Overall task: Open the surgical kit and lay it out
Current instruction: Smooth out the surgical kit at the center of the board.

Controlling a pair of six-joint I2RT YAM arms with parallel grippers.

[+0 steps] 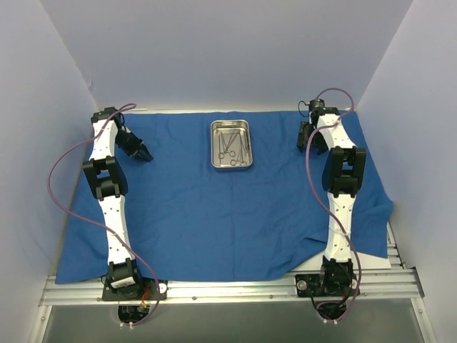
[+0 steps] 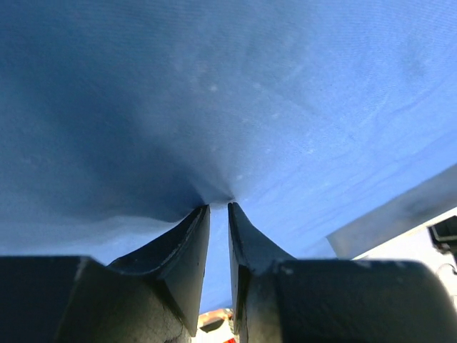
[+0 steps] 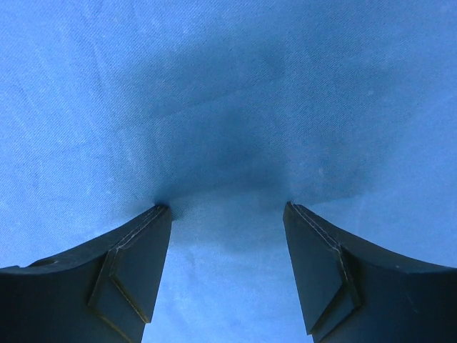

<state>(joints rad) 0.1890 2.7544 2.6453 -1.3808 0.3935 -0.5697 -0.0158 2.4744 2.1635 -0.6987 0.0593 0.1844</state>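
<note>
Tray w/ instruments on wrap, betw. L claw, pinching wrap, & R claw, spread on it.

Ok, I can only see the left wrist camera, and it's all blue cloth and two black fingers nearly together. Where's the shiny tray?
Observer: The steel tray sits on the blue cloth, toward the far middle, between the two arms.
Operator: Is there anything in it?
Observer: Yes, thin metal instruments are lying inside the tray.
Operator: What's the other arm doing?
Observer: The right end effector is down at the cloth near the far right corner. Its jaws are wide apart and nothing is pinched between them.
</note>
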